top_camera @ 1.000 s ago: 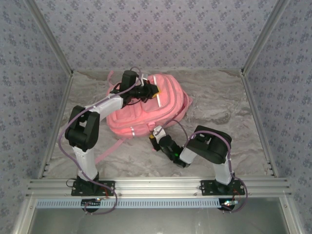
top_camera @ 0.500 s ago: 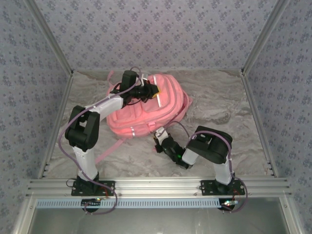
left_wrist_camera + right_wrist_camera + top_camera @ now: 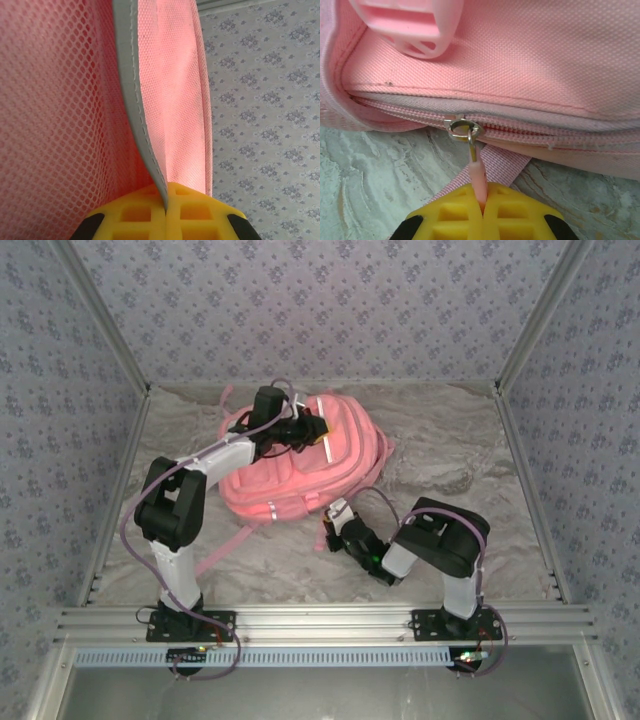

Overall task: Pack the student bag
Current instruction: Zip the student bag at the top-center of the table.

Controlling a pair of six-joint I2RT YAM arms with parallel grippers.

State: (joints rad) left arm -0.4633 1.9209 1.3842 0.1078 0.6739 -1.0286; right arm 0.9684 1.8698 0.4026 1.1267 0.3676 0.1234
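The pink student bag lies flat on the marbled table. My left gripper reaches over the bag's top and is shut on a grey-edged flap of the bag, with pink mesh beside it. My right gripper sits at the bag's near edge, shut on the pink zip pull. The pull hangs from a metal slider on the bag's zip. A pink webbing strap lies under the pull.
A pink plastic buckle rests on the bag above the zip. Loose pink straps trail toward the left arm's base. Patterned walls enclose the table on three sides.
My right gripper has slid to the right along the bag's near edge and has closed on the zip pull. The left gripper has stayed in place on the flap.
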